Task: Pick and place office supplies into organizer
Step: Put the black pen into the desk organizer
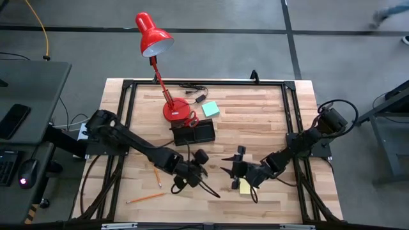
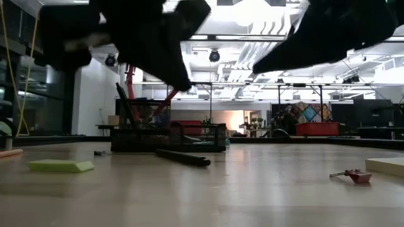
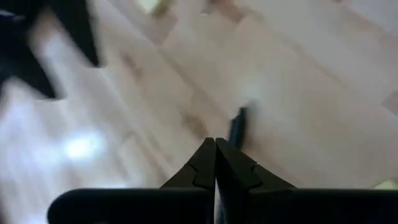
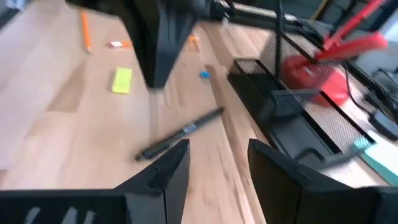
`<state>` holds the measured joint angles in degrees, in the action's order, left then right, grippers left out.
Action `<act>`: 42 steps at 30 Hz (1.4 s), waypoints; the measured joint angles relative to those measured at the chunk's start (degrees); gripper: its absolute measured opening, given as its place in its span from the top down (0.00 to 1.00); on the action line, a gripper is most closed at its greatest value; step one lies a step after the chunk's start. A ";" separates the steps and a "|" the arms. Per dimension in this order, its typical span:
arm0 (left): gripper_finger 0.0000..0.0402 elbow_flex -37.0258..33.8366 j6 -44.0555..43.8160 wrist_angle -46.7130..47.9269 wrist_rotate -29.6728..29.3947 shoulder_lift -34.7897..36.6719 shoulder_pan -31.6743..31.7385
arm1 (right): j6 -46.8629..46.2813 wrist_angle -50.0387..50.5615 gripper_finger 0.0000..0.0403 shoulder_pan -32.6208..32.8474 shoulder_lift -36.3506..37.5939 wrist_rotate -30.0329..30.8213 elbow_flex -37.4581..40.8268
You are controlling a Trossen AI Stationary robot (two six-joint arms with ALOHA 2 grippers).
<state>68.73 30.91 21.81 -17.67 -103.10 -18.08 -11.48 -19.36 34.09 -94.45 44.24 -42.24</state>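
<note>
Left gripper (image 1: 199, 171) pinched fully shut above the wooden table (image 1: 268, 121), fingers (image 3: 214, 163) pressed together with nothing seen between them; right gripper (image 1: 238, 167) held partly open, empty, just beside a yellow sticky-note pad (image 1: 245, 186); black pen (image 4: 180, 134) lying flat on the boards just ahead of the right gripper; organizer (image 1: 195, 133) farther back, touching the red lamp (image 1: 167, 76); orange pencil (image 1: 144, 199) near the front edge.

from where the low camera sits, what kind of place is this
Probably a robotics lab or workshop in a large open hall. A wooden table with a black frame stands on a bare grey floor with taped lines, and the low view shows exposed ceiling lights and more framed workbenches behind.
</note>
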 joint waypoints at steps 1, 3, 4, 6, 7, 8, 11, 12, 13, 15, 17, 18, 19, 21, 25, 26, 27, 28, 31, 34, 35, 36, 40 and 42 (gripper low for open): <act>1.00 -0.03 0.37 1.78 -0.19 1.21 -0.04 | -0.88 0.59 0.62 -0.02 0.00 0.16 0.00; 1.00 -0.01 0.29 3.37 -1.66 2.95 0.06 | -3.18 1.94 0.62 -0.02 0.02 0.28 0.00; 1.00 0.02 0.15 4.38 -1.84 3.88 0.08 | -4.15 2.45 0.62 -0.01 0.02 0.25 0.00; 1.00 -0.02 -1.13 7.10 -2.54 5.46 0.04 | -6.16 2.71 0.62 -0.07 -0.11 0.27 0.00; 1.00 -0.15 -1.33 7.87 -3.29 6.28 -0.35 | -6.80 3.15 0.62 -0.08 -0.26 0.25 0.00; 1.00 -0.72 -1.36 8.95 -4.70 7.33 -0.68 | -6.98 3.54 0.62 -0.30 -0.49 0.36 0.02; 1.00 -3.20 -2.65 10.12 -5.71 10.10 -0.73 | -7.84 4.15 0.62 -0.94 -1.51 1.36 0.08; 1.00 -3.92 -3.03 11.29 -3.08 10.70 -0.24 | -8.02 3.31 0.62 -1.45 -2.14 1.61 0.03; 1.00 -4.42 -3.06 12.62 0.22 10.91 0.31 | -8.01 3.25 0.62 -1.80 -2.57 1.55 -0.07; 0.99 -5.26 -2.89 13.16 5.33 10.79 1.65 | -8.03 2.86 0.62 -2.67 -3.51 1.15 0.04; 0.96 -5.84 -2.70 12.14 6.18 10.34 2.93 | -8.07 1.86 0.62 -3.79 -4.29 -0.17 0.00; 0.94 -5.82 -2.00 11.06 6.24 9.61 3.58 | -8.26 1.72 0.62 -4.21 -4.56 -0.59 0.00; 0.92 -5.78 -0.89 10.63 6.38 8.94 4.16 | -8.80 0.67 0.62 -4.73 -4.96 -1.44 0.00; 0.85 -6.08 1.73 12.27 7.00 8.48 5.11 | -9.62 0.77 0.62 -5.51 -5.29 -3.49 0.00; 0.71 -6.00 5.71 10.20 8.17 6.64 6.18 | -9.93 0.91 0.62 -5.97 -5.29 -6.66 0.00; 0.68 -5.90 6.82 7.83 8.17 5.67 6.21 | -9.44 0.95 0.62 -5.84 -5.29 -6.48 0.00; 0.66 -5.79 7.86 6.84 8.15 4.96 6.21 | -8.89 0.59 0.62 -5.66 -5.29 -5.89 0.00; 0.63 -5.87 8.57 7.77 8.11 4.62 6.22 | -8.54 -0.07 0.62 -5.69 -5.48 -5.44 0.00; 0.59 -5.75 10.59 6.79 8.07 2.32 6.12 | -8.59 0.31 0.62 -5.59 -6.13 -4.45 0.08; 0.57 -5.90 11.85 6.57 8.10 -0.29 6.13 | -9.33 0.22 0.62 -5.55 -7.17 -4.35 0.00; 0.57 -5.75 12.66 5.82 8.19 -1.16 6.13 | -9.41 -0.58 0.62 -5.54 -7.77 -4.21 0.03; 0.57 -5.82 13.47 6.10 8.16 -1.49 6.11 | -9.49 -1.68 0.62 -5.56 -8.39 -4.58 -0.04; 0.59 -5.29 15.69 3.07 7.77 -3.84 6.19 | -9.62 -2.15 0.62 -5.58 -9.28 -5.34 -0.02; 0.60 -4.17 16.17 3.48 6.43 -4.71 6.48 | -9.56 -1.71 0.62 -5.52 -9.48 -5.24 0.00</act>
<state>64.56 47.08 25.28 -11.24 -107.81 -11.60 -21.04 -21.06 28.57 -103.93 39.00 -42.24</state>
